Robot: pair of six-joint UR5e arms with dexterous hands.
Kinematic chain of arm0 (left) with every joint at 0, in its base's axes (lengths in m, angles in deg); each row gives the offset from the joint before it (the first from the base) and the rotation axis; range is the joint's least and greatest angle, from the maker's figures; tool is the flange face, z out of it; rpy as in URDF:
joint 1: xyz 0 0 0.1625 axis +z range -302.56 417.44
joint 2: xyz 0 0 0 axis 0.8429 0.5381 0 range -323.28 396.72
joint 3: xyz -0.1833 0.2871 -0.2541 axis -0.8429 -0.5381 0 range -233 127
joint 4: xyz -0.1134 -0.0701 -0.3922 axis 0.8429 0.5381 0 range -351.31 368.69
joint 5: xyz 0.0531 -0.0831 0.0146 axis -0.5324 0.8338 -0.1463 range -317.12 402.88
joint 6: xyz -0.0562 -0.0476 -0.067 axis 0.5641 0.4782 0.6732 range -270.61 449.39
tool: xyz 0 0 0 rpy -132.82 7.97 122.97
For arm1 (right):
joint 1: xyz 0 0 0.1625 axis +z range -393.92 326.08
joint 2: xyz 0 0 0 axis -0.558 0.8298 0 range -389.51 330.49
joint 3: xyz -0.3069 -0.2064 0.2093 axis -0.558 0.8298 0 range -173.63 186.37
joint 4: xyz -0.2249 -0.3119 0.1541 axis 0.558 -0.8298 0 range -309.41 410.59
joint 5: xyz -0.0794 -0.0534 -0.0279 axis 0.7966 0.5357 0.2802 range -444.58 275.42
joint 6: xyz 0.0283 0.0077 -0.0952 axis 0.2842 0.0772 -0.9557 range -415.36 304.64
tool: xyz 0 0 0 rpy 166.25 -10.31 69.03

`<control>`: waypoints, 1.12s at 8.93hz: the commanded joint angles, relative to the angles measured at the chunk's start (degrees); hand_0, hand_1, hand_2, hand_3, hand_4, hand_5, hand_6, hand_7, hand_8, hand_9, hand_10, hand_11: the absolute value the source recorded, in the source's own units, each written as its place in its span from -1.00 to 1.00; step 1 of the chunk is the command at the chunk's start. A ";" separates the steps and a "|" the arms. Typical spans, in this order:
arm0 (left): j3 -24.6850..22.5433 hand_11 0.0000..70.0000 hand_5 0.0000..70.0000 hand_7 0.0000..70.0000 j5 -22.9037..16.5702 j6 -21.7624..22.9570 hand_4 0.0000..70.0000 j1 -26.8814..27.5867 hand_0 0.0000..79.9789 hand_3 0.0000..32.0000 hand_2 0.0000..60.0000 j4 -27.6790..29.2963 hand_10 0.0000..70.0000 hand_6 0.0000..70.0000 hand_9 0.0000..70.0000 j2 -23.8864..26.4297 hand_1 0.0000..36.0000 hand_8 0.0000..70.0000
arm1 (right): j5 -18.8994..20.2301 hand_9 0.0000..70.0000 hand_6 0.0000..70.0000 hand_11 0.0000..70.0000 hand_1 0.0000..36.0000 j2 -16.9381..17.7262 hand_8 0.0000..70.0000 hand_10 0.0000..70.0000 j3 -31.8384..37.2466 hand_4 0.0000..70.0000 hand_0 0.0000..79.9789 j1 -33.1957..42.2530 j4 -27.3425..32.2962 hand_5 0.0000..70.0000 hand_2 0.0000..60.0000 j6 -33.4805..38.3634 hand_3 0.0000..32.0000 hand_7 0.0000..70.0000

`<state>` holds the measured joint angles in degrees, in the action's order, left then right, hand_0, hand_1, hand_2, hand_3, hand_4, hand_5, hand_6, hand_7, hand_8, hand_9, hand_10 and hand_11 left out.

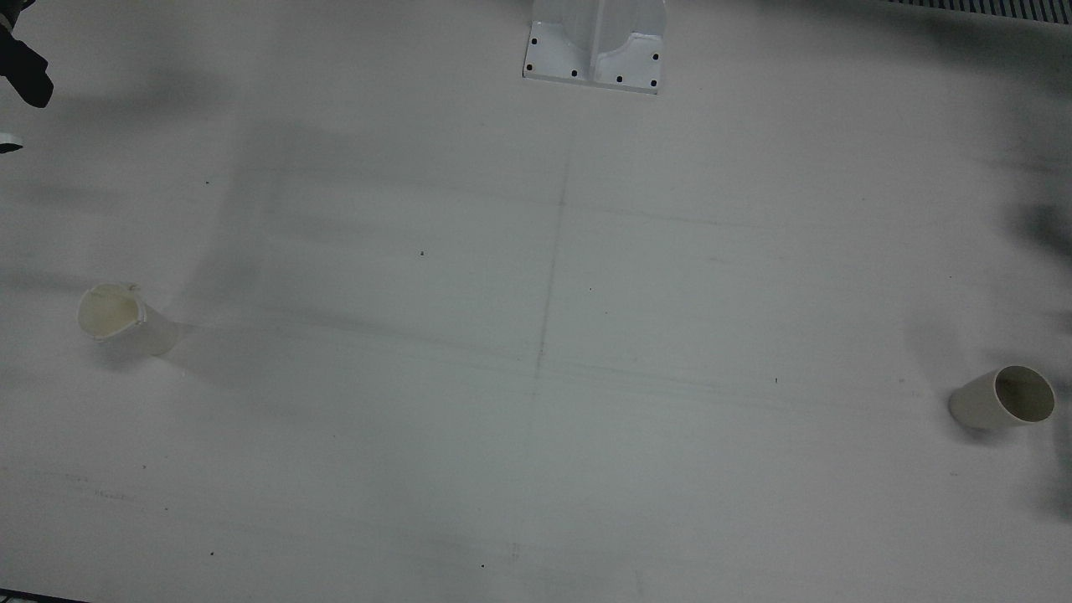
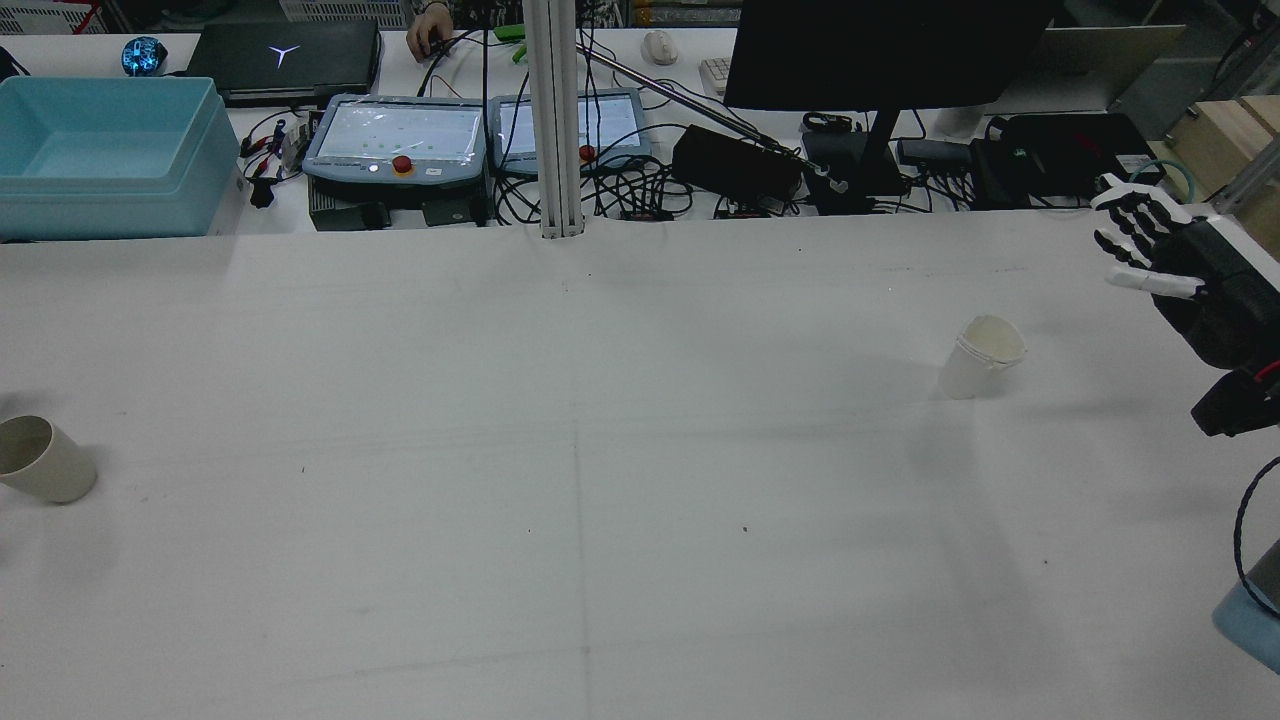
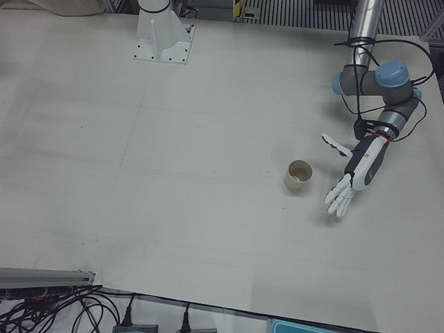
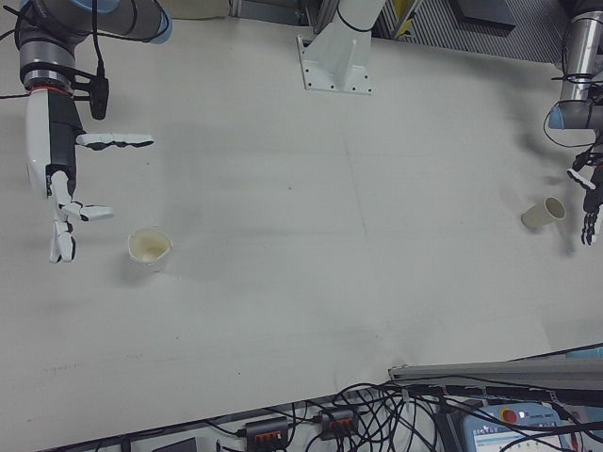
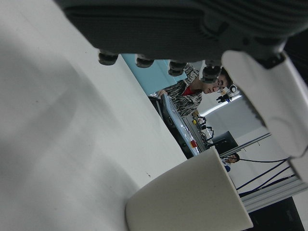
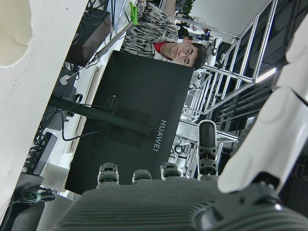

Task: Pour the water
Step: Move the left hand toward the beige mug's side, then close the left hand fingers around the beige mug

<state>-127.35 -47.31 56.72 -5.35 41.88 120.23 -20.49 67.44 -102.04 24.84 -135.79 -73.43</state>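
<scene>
A beige cup stands at the table's far left in the rear view; it also shows in the front view and the left-front view. My left hand is open, just beside this cup and apart from it; the left hand view shows the cup close below the palm. A white cup with a dented rim stands on the right, also in the front view and the right-front view. My right hand is open and empty, beside it with a gap, as the right-front view also shows.
A white pedestal base is bolted at the table's robot side. Past the far edge stand a blue bin, two teach pendants, a metal post and a black monitor with cables.
</scene>
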 commanded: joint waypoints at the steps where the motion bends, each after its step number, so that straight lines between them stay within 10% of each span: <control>1: 3.60 -1.00 -1.00 -0.83 11.76 -0.82 -0.73 7.49 -0.05 0.04 -0.91 3.20 -1.00 -1.00 -1.00 0.07 -0.89 -1.00 | 0.07 -0.99 -0.87 -0.82 -0.35 -0.09 -0.99 -0.90 -0.05 -0.94 0.15 0.04 0.05 0.43 -0.72 0.06 -1.00 -0.75; 10: 3.16 -1.00 -1.00 -0.79 12.93 -3.28 -0.73 10.76 0.14 0.05 -0.89 0.56 -1.00 -1.00 -1.00 3.67 -0.63 -1.00 | 0.07 -1.00 -0.89 -0.85 -0.37 0.26 -1.00 -0.92 0.04 -0.95 0.15 0.21 0.05 0.40 -0.73 0.15 -1.00 -0.79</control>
<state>-124.22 -34.32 53.39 5.38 42.91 123.56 -20.41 67.60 -102.07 24.92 -135.74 -73.34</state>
